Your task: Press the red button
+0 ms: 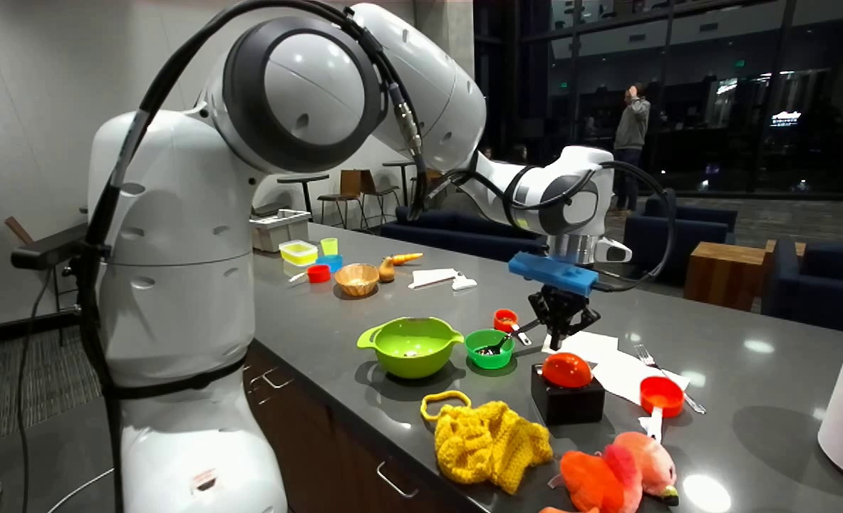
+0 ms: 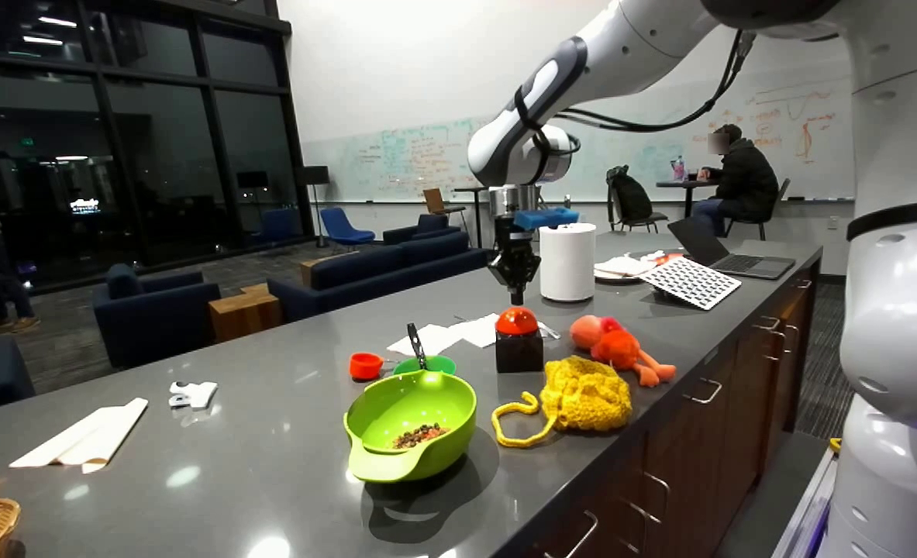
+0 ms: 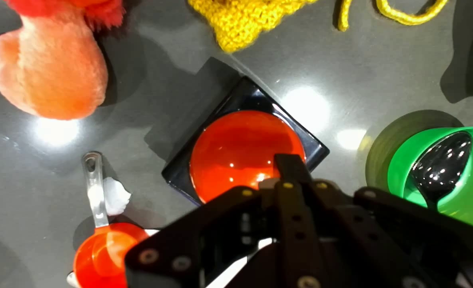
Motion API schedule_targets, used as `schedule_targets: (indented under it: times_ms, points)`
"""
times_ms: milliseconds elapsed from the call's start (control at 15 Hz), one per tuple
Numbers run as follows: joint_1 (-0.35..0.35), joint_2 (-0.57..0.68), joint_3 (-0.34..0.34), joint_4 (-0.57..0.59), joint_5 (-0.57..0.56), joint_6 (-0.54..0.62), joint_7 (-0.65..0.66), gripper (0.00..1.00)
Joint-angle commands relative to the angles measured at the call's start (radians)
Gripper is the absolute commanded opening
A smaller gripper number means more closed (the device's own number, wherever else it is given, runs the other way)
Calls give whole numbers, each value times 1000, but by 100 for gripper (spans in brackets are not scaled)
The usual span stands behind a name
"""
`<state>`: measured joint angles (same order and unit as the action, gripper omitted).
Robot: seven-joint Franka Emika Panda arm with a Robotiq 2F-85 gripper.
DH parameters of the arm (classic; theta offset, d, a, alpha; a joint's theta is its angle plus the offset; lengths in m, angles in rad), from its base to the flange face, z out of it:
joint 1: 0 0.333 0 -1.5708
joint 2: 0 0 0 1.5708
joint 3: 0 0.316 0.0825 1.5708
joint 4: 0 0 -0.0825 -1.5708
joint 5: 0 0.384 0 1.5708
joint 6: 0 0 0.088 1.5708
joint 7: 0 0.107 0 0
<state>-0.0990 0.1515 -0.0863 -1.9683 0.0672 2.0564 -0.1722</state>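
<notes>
The red button [image 1: 567, 370] is a bright red rounded cap on a black blocky base [image 1: 569, 405] on the grey counter. The button also shows in an exterior view [image 2: 517, 321] and large in the middle of the wrist view [image 3: 240, 148]. My gripper [image 1: 555, 344] is shut and points straight down, with nothing seen between its fingers. In an exterior view its tip [image 2: 517, 299] is right over the cap's top, with a very small gap or touching; I cannot tell which. In the wrist view the fingertips [image 3: 290, 166] overlap the cap's lower right part.
A small green bowl [image 1: 489, 361] with a black spoon and a lime-green bowl [image 1: 412, 367] stand beside the button. A yellow knitted item [image 1: 489, 445], a pink-red plush [image 1: 603, 477] and a red measuring cup [image 1: 662, 399] lie around it. A white cylinder [image 2: 567, 263] stands farther along.
</notes>
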Motion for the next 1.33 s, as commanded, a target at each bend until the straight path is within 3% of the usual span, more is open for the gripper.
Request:
schedule_targets:
  times_ms: [0,1267]
  points:
    - [-16,16,1,17,22,-17,-38,0]
    - [-37,97,9,52,71,-28,-143,0]
